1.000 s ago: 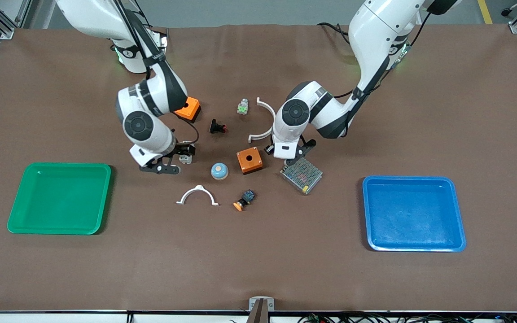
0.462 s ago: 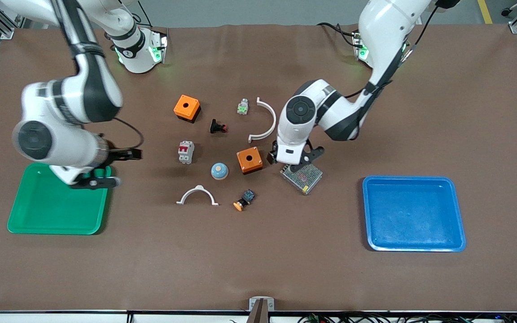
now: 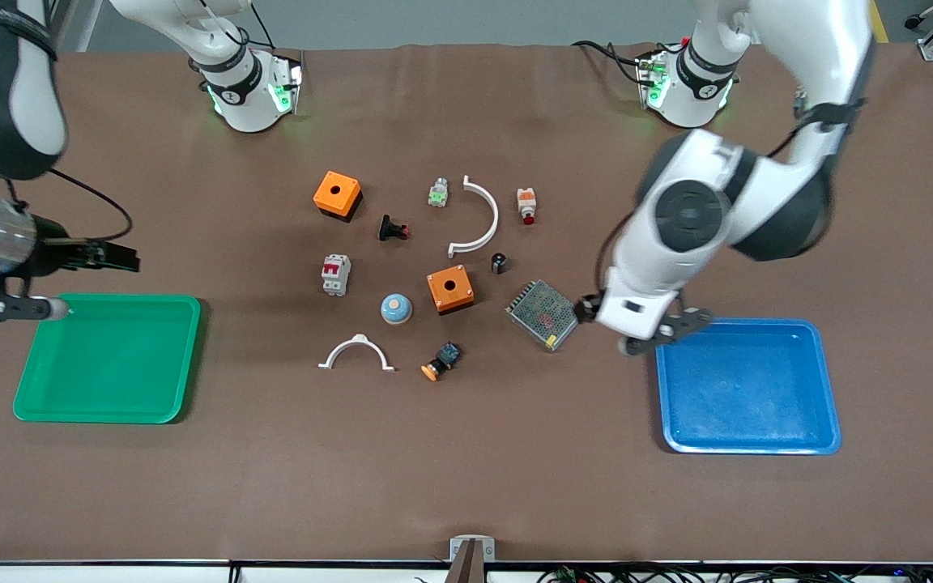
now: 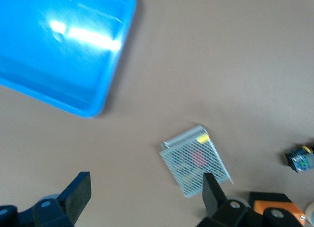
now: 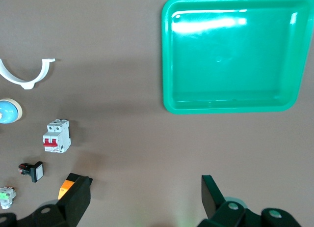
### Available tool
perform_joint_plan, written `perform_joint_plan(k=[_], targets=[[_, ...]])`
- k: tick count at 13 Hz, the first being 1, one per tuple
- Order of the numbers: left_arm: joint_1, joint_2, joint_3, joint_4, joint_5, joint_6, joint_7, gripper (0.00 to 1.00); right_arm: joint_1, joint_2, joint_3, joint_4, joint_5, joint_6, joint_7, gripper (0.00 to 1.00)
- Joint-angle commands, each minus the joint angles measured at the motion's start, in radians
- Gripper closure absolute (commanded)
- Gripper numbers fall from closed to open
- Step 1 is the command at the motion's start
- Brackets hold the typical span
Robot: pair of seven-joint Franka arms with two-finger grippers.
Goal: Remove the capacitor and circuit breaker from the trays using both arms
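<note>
Brown table (image 3: pixel 466 453) holds the breaker (image 3: pixel 336 274) and the capacitor (image 3: pixel 499 262), both lying among the small parts. Left gripper (image 4: pixel 142 200) hangs wide apart and empty by the blue tray (image 3: pixel 746 385); right gripper (image 5: pixel 142 200), also apart, by the green tray (image 3: pixel 110 356)

White arms w/ black joints, black grippers, green base LEDs

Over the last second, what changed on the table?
Both arms pulled away empty: the right gripper went from the breaker to the green tray, the left gripper from the capacitor to the blue tray. Both parts lie on the table; everything else stayed.
</note>
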Motion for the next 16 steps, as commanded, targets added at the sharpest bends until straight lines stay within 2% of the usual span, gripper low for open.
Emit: perform_joint_plan(k=[1,6,10,12,14,15,16], targets=[[0.105,-0.080,-0.008,-0.007,0.013,-0.049,0.124,0.00,-0.056,0.012,0.018,0.089,-0.013,-0.074,-0.055,0.00],[0.280,-0.215,-0.008,-0.005,0.010,-0.140,0.514,0.00,-0.073,0.012,0.021,0.146,-0.007,-0.076,-0.045,0.00],[0.374,-0.304,-0.006,-0.004,-0.066,-0.212,0.689,0.00,-0.069,0.020,0.023,0.174,-0.013,-0.079,-0.049,0.00],[0.329,-0.371,0.055,-0.028,-0.082,-0.247,0.703,0.00,-0.072,0.009,0.027,0.166,0.005,-0.084,-0.042,0.00],[0.262,-0.417,0.153,-0.042,-0.103,-0.312,0.737,0.00,-0.069,-0.017,0.026,0.168,-0.001,-0.146,-0.046,0.00],[0.240,-0.454,0.194,-0.080,-0.133,-0.312,0.738,0.00,-0.069,-0.029,0.026,0.163,-0.001,-0.154,-0.046,0.00],[0.242,-0.503,0.205,-0.146,-0.173,-0.307,0.735,0.00,-0.072,-0.040,0.027,0.163,0.002,-0.150,-0.060,0.00]])
